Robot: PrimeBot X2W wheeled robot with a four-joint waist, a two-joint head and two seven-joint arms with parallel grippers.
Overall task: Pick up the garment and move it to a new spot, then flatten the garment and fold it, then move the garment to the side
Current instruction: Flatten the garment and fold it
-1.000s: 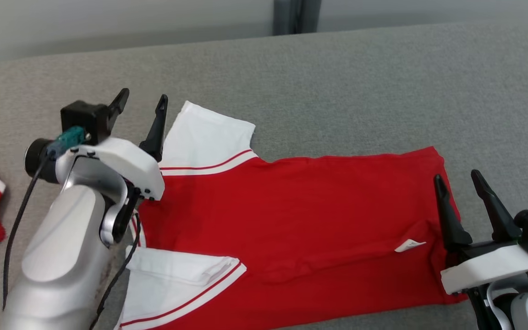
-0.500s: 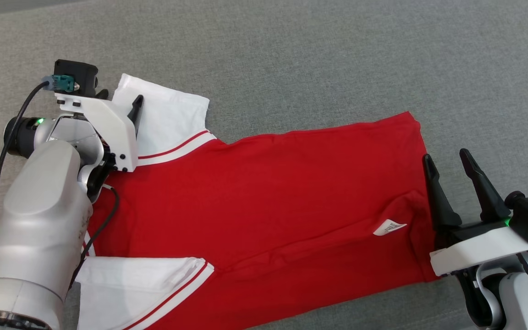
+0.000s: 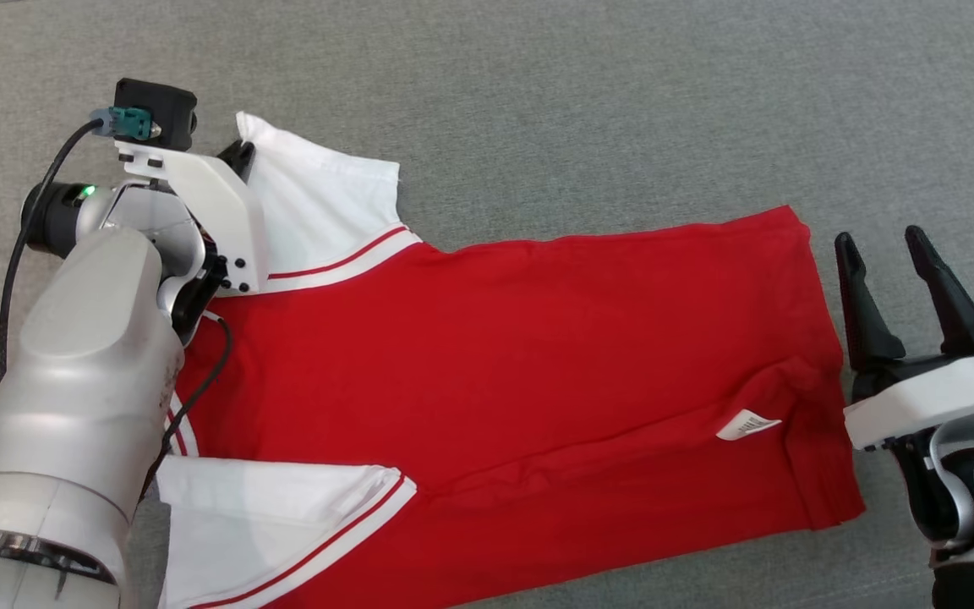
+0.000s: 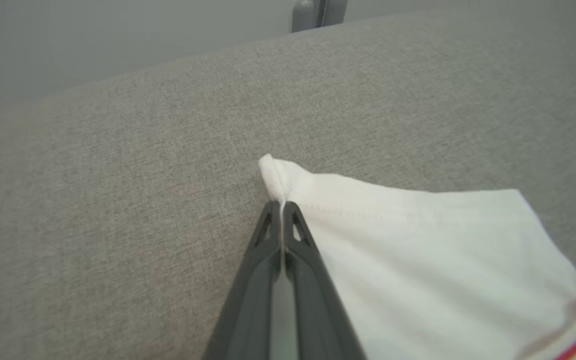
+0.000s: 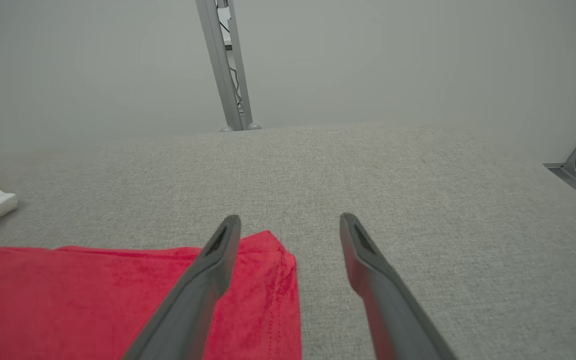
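Between the fingertips of the left gripper (image 4: 282,204), which stood apart half a second ago, the outer corner of the white sleeve (image 4: 418,260) is now pinched, the jaws being pressed flat on the cloth. Beyond that grip the red garment (image 3: 538,364) is laid out flat on the grey surface (image 3: 622,101). Just beside its far hem (image 3: 825,372) the right gripper (image 3: 878,235) is held wide open, with nothing grasped. Folding the shirt in half is judged to be the step now begun.

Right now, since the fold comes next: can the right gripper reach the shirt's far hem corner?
Probably yes. The right gripper is open, the far hem corner of the shirt lies flat close beside it, and nothing stands between them.
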